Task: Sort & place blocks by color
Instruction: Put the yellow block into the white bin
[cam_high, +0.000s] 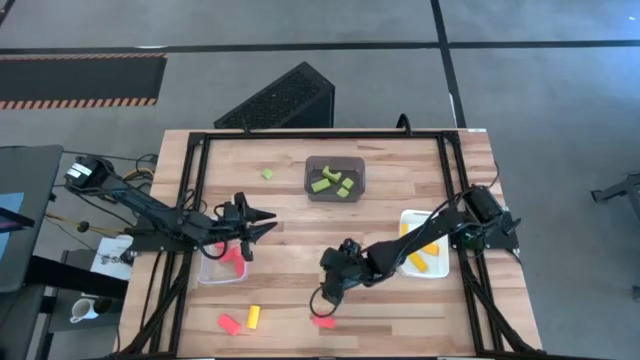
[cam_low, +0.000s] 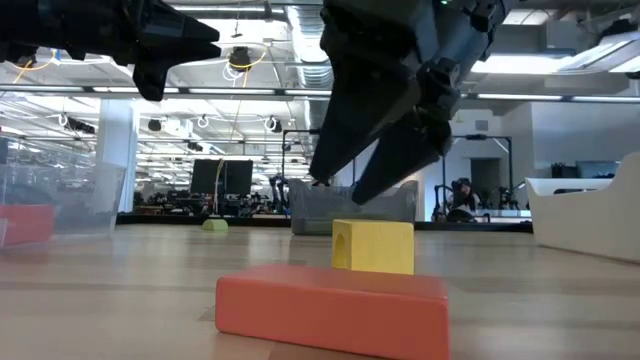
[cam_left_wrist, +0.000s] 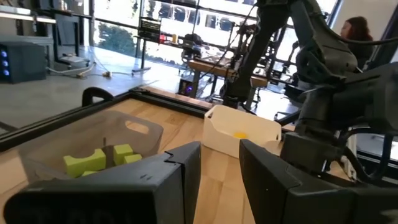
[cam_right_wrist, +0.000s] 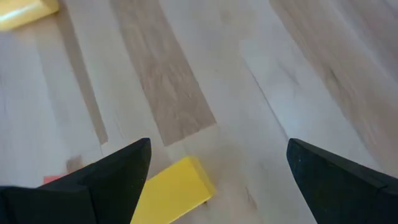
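Observation:
My right gripper (cam_high: 326, 296) hangs open above the table's near middle, fingers slanting down. Below it a yellow block (cam_right_wrist: 174, 190) with a hole (cam_low: 372, 245) lies flat on the wood close to one finger, untouched. A red bar (cam_high: 322, 320) lies just nearer the front edge. Another yellow block (cam_high: 253, 317) and a red one (cam_high: 229, 322) lie at the near left. A green block (cam_high: 267, 173) lies at the far left. My left gripper (cam_high: 266, 224) is held level above the clear bin's (cam_high: 205, 275) far edge, only slightly open, with nothing between its fingers.
The clear bin holds red blocks (cam_high: 233, 254). A dark grey bin (cam_high: 312, 190) at the far middle holds green blocks (cam_left_wrist: 84, 163). A white bin (cam_high: 408, 218) at the right holds yellow blocks (cam_high: 428, 262). A black frame borders the table.

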